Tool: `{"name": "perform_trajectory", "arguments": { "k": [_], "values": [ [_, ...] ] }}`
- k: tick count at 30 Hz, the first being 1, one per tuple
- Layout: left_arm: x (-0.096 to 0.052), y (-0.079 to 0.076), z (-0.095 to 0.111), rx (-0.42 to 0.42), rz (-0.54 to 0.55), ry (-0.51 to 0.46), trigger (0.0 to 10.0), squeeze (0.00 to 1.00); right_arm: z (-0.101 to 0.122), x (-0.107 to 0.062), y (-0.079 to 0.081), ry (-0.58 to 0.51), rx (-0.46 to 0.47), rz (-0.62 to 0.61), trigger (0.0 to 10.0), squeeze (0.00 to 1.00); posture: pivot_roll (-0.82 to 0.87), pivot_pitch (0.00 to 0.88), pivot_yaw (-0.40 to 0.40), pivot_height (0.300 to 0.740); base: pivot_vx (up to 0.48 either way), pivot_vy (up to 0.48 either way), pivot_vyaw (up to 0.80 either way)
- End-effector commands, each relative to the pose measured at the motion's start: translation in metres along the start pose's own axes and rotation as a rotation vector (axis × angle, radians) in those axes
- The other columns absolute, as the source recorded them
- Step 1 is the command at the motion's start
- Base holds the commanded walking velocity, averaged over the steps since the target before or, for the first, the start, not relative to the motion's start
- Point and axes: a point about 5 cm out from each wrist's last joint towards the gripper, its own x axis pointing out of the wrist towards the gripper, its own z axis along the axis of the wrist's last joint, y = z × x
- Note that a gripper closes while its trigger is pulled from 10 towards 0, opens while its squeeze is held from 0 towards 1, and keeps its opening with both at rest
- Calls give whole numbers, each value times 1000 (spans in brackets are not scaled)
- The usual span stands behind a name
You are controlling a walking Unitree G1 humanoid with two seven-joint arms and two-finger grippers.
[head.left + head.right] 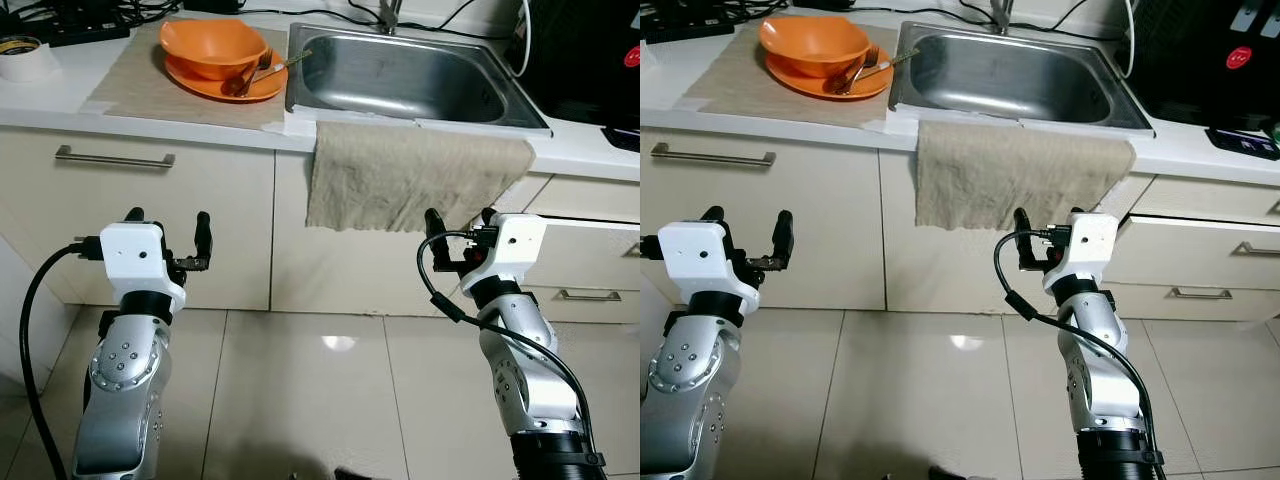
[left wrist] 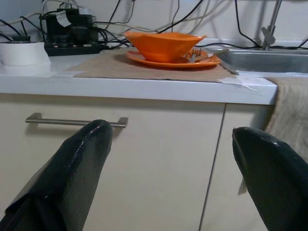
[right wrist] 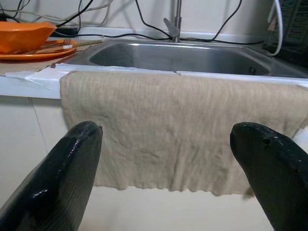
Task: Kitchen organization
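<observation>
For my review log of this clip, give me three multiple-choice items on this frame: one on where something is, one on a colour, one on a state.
1. Where does the beige cloth hang?
A. Over the counter edge in front of the sink
B. On the drawer handle
C. On the floor

2. What colour is the bowl on the plate?
A. Blue
B. White
C. Orange

3. How do the two grippers stand?
A. Both open, holding nothing
B. Both shut on the cloth
C. Left shut on a fork

Answers: 1 A, the cloth drapes down the cabinet front below the sink. 2 C, bowl and plate are both orange. 3 A, the left gripper and right gripper show spread fingers with nothing between them.
</observation>
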Motion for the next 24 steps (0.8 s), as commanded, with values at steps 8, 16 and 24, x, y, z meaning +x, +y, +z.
{"name": "perform_trajectory", "arguments": {
  "k": [8, 16, 24],
  "values": [
    [1, -2, 7, -3, -11, -24, 10000, 188, 1, 0, -3, 0, 3, -10, 10000, 0, -109, 121, -102, 740, 372, 0, -381],
    [2, -3, 7, 1, -28, -23, 10000, 157, 3, 0, -4, -10, -9, -16, 10000, 0, -120, 127, -93, 740, 368, 0, 0],
    [3, -1, 7, -3, -19, -23, 10000, 133, 7, 1, -7, -23, -21, -13, 10000, 0, -127, 132, -101, 740, 370, 0, 0]
  ]
}}
